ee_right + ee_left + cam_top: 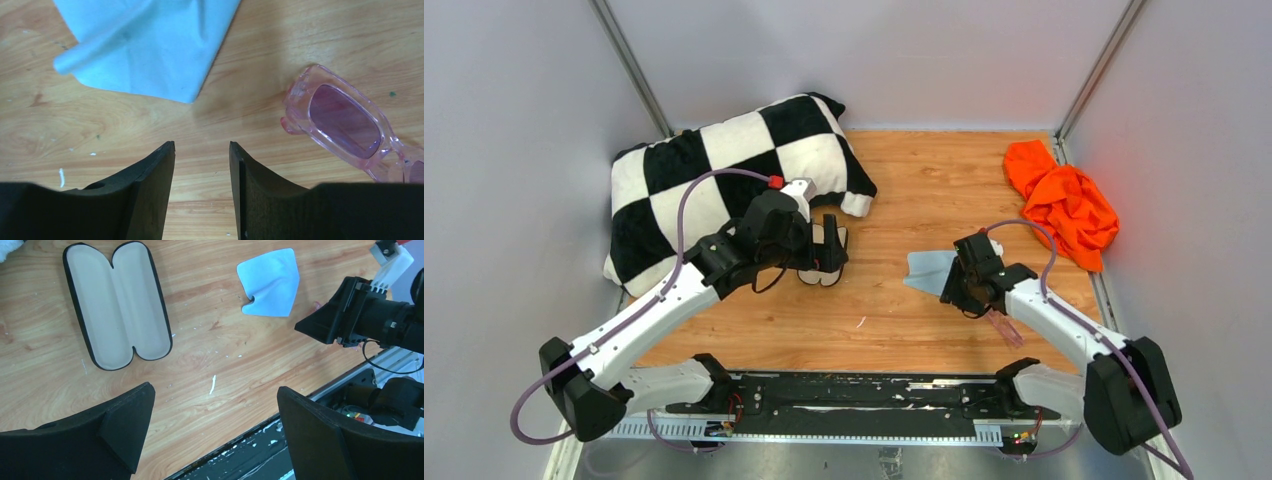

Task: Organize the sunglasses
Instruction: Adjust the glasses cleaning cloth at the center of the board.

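Observation:
The translucent pink sunglasses lie on the wooden table just right of my right gripper, which is slightly open and empty. In the top view they peek out under the right arm. The light blue cloth lies crumpled just ahead of that gripper. The black case lies open, beige lining up, in front of my left gripper, which is wide open and empty above the table. In the top view the case is partly hidden by the left gripper.
A black-and-white checkered pillow lies at the back left. An orange cloth lies at the back right by the wall. Grey walls close in three sides. The black mounting rail runs along the near edge.

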Controlling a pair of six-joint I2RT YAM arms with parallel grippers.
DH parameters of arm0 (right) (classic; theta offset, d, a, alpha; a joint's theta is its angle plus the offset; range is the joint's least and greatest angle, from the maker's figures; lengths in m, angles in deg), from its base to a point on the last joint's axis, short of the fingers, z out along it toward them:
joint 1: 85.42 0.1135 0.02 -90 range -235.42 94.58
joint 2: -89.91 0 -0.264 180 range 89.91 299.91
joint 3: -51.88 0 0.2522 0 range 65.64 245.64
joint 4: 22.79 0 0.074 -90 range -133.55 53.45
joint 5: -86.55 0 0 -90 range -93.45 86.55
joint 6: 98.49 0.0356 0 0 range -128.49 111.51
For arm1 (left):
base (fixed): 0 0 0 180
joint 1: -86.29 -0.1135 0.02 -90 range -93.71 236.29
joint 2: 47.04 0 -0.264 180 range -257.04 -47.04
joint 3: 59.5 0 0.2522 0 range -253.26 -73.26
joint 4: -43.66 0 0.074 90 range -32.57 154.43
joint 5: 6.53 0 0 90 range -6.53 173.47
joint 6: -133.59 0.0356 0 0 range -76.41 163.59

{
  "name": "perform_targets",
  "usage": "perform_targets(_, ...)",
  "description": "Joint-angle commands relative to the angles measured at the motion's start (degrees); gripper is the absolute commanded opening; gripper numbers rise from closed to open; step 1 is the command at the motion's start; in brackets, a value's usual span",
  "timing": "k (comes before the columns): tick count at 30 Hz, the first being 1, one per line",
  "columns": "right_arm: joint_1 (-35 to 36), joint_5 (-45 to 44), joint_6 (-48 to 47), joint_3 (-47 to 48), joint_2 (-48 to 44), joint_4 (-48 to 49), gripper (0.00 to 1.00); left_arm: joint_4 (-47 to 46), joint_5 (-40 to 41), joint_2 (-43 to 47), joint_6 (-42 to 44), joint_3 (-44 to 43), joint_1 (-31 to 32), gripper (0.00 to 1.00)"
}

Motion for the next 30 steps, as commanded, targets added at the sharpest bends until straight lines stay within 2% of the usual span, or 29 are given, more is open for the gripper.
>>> perform_targets(1, -2.2, -0.7, 0.7, 2.1, 4.4, 1.2, 0.51, -1.8, 2.2, -0.3, 1.1, 0.8, 1.2, 0.99)
perform_targets(8, -4.1, 2.6, 2.1, 5.1, 13.2, 5.3, 0.46, -2.4, 5.8, 3.8, 3.0, 3.6, 1.2, 1.00)
perform_targets(12, -4.2, 2.4, 2.3, 6.5, 17.4, 6.5, 0.39, -2.7, 7.0, 6.5, 3.0, 5.4, 1.2, 1.00)
perform_targets(17, -4.2, 3.4, 2.0, 7.5, 20.7, 7.2, 0.04, -3.1, 7.3, 8.3, 2.7, 7.7, 1.2, 1.00)
perform_targets(18, -4.1, 4.9, 1.9, 7.6, 20.9, 7.3, 0.00, -3.3, 7.4, 8.9, 2.6, 8.2, 1.2, 1.00)
perform_targets(25, -1.0, 8.5, 2.7, 6.4, 16.8, 4.0, 0.00, -3.3, 6.9, 8.4, 3.2, 8.4, 1.2, 1.00)
perform_targets(30, 7.4, 9.1, 6.4, 2.4, 9.4, -0.6, 0.00, -4.2, 5.0, 5.9, 2.8, 7.2, 1.2, 1.00)
